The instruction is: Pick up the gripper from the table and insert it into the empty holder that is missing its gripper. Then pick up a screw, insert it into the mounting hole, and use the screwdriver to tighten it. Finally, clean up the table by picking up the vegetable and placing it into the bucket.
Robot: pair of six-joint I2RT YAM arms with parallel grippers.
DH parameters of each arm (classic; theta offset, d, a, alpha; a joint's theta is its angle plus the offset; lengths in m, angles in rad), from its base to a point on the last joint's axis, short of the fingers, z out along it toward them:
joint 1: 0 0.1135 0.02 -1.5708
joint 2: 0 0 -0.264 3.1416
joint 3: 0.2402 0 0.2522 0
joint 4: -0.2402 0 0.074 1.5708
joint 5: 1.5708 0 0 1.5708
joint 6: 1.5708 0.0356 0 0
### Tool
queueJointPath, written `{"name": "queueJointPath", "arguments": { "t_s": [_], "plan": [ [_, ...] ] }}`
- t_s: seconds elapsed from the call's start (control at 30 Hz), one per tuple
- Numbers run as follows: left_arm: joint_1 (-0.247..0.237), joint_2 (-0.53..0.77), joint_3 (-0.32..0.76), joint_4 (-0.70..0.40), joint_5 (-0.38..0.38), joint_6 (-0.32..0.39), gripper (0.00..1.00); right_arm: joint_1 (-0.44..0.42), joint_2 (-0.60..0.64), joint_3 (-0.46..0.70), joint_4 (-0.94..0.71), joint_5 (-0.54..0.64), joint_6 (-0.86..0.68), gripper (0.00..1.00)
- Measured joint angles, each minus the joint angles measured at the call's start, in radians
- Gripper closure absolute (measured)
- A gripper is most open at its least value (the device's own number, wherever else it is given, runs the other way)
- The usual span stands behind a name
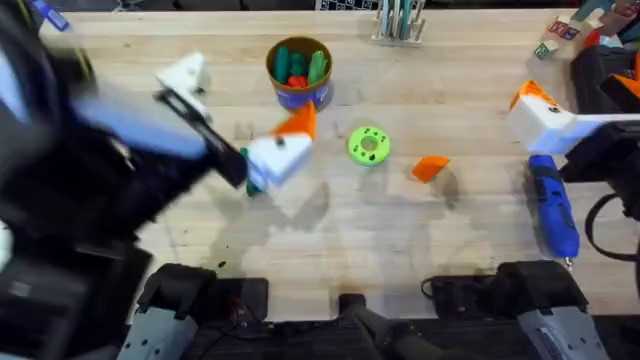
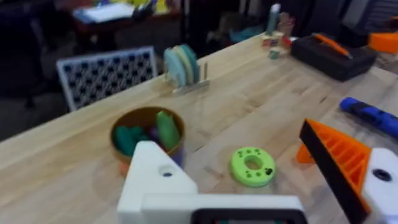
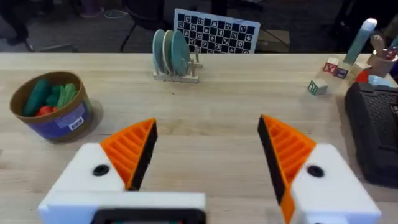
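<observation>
your left gripper (image 1: 235, 125) hangs open, one white holder (image 2: 163, 180) bare. the flat orange plastic wedge (image 1: 430, 168) lies on the desk well beyond its padded finger; a tilted pinch could flick it. right gripper (image 3: 205, 155) open too.

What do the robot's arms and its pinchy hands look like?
The left arm and right arm are black. The right gripper has two white boxy finger blocks, each with an orange ribbed wedge pad and a dark round screw hole. The left gripper looks the same, but one bare white block has no orange pad.
</observation>
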Motion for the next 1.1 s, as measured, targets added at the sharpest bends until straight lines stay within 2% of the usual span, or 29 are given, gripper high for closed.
{"name": "queueJointPath", "arguments": {
  "t_s": [0.1, 0.2, 0.37, 0.5, 0.63, 1.1],
  "plan": [
    [-0.067, -0.129, -0.160, 0.123, -0.005, -0.017, 0.014, 0.000, 0.000, 0.000, 0.000, 0.000, 0.000, 0.009],
    [-0.133, -0.258, -0.315, 0.239, -0.035, -0.070, 0.014, 0.000, 0.000, 0.000, 0.000, 0.000, 0.000, 0.009],
    [-0.197, -0.412, -0.461, 0.301, -0.072, -0.121, 0.013, 0.000, 0.000, 0.000, 0.000, 0.000, 0.000, 0.009],
    [-0.212, -0.447, -0.477, 0.261, -0.085, -0.142, 0.014, 0.000, 0.000, 0.000, 0.000, 0.000, 0.000, 0.009],
    [-0.212, -0.450, -0.477, 0.132, -0.085, -0.178, 0.013, 0.000, 0.000, 0.000, 0.000, 0.000, 0.000, 0.009],
    [-0.212, -0.450, -0.476, 0.128, -0.084, -0.208, 0.015, 0.000, 0.000, 0.000, 0.000, 0.000, 0.000, 0.009]
  ]
}}
